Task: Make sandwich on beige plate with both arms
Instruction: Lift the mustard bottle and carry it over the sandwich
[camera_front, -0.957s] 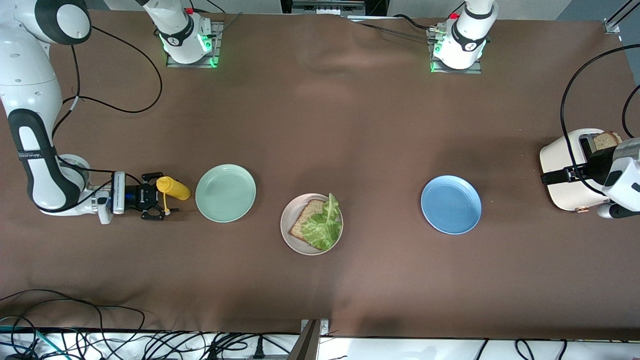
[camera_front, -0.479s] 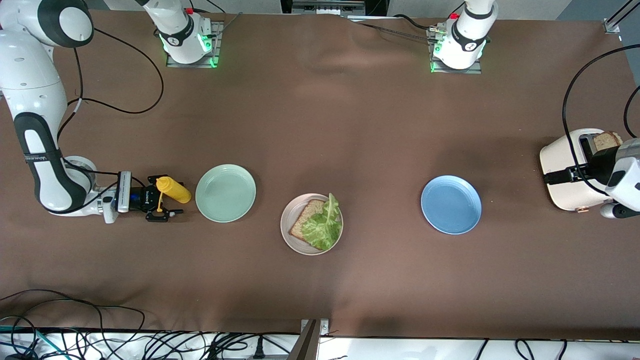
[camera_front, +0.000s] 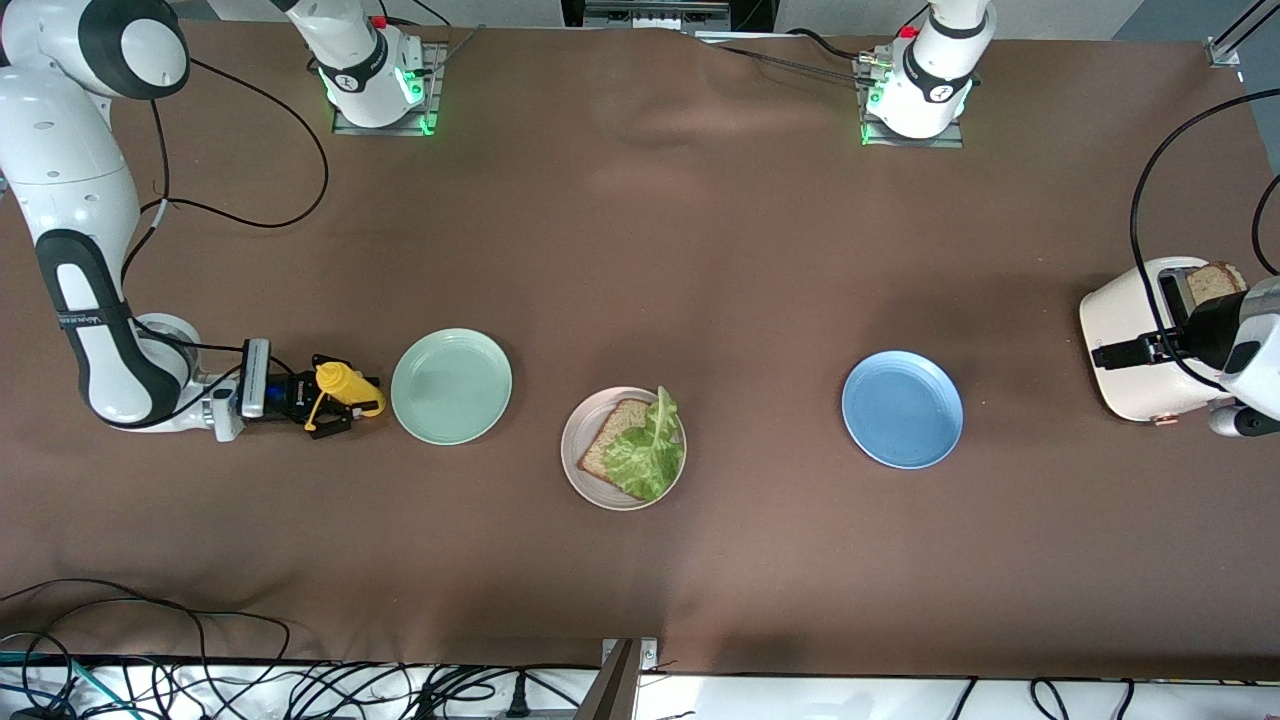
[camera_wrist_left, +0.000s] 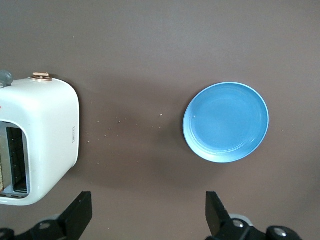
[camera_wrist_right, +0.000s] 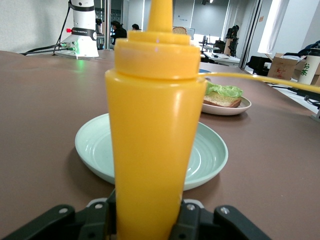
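Observation:
The beige plate (camera_front: 590, 485) sits mid-table with one bread slice (camera_front: 610, 432) and a green lettuce leaf (camera_front: 648, 450) on it; it also shows in the right wrist view (camera_wrist_right: 225, 109). A second bread slice (camera_front: 1213, 282) stands in the white toaster (camera_front: 1125, 305) at the left arm's end. My left gripper (camera_front: 1125, 351) is open and empty over the toaster's edge; in its wrist view (camera_wrist_left: 147, 220) only bare table lies between the fingers. My right gripper (camera_front: 325, 398) is closing on a yellow squeeze bottle (camera_front: 345, 383), seen upright in its wrist view (camera_wrist_right: 152, 135), beside the mint green plate.
The mint green plate (camera_front: 450, 385) lies between the bottle and the beige plate. A blue plate (camera_front: 902, 408) lies between the beige plate and the toaster, also in the left wrist view (camera_wrist_left: 226, 122). Cables hang along the table edge nearest the camera.
My right gripper has moved toward the mint green plate and is closing on the yellow bottle, which now stands more upright. My left gripper has shifted slightly by the toaster.

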